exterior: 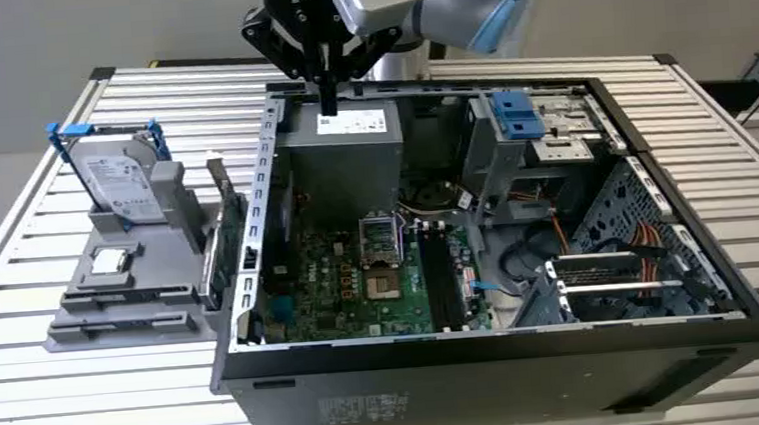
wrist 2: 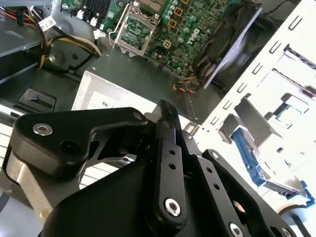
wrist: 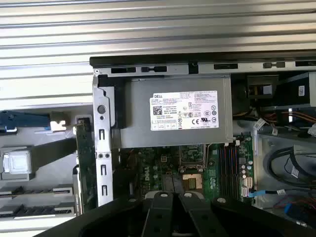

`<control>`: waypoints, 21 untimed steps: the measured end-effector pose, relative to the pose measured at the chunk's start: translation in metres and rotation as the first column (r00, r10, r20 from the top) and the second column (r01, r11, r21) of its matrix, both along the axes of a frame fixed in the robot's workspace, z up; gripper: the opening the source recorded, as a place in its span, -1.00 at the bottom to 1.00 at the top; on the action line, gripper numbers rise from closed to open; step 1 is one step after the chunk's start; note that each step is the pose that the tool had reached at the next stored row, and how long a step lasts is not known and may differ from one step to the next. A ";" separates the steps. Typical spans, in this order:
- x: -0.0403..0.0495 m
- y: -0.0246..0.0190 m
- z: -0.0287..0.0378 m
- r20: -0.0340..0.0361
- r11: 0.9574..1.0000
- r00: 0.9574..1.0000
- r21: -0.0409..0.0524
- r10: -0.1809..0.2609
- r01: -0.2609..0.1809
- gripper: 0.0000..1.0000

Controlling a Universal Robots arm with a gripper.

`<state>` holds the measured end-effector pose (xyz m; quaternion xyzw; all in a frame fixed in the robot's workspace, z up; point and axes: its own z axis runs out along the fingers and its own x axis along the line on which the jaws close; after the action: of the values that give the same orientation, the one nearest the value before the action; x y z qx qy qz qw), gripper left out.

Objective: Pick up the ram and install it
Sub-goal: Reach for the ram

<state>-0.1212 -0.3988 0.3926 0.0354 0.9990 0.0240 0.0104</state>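
I see gripper point(exterior: 329, 106) poised above case point(exterior: 496, 350), over white-labelled power supply point(exterior: 342, 150), fingers pressed together, gripping nothing. Ram point(wrist: 37, 211) seemingly lies in grey holder point(exterior: 107, 332) beside case.

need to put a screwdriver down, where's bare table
Bare slatted table lies in front of the grey parts holder at the exterior view's left, and past the case on that view's right. Inside the case is crowded.

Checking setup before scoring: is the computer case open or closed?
Open. The computer case has no side panel over its upward face; the motherboard and power supply lie exposed in the exterior view.
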 end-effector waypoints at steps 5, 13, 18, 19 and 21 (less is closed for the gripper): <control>0.0000 0.0000 0.0000 0.000 1.000 1.000 0.000 0.000 0.000 -1.00; -0.0001 0.0000 0.0000 0.000 1.000 1.000 0.000 0.000 0.000 -1.00; -0.0028 0.0000 0.0000 0.000 1.000 1.000 0.000 0.009 -0.009 -1.00; -0.0036 0.0000 0.0000 0.000 1.000 1.000 0.000 0.011 -0.011 -1.00; -0.0060 0.0000 0.0000 0.000 1.000 1.000 0.000 0.013 -0.013 -1.00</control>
<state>-0.1272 -0.3988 0.3926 0.0288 0.9992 0.0241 0.0102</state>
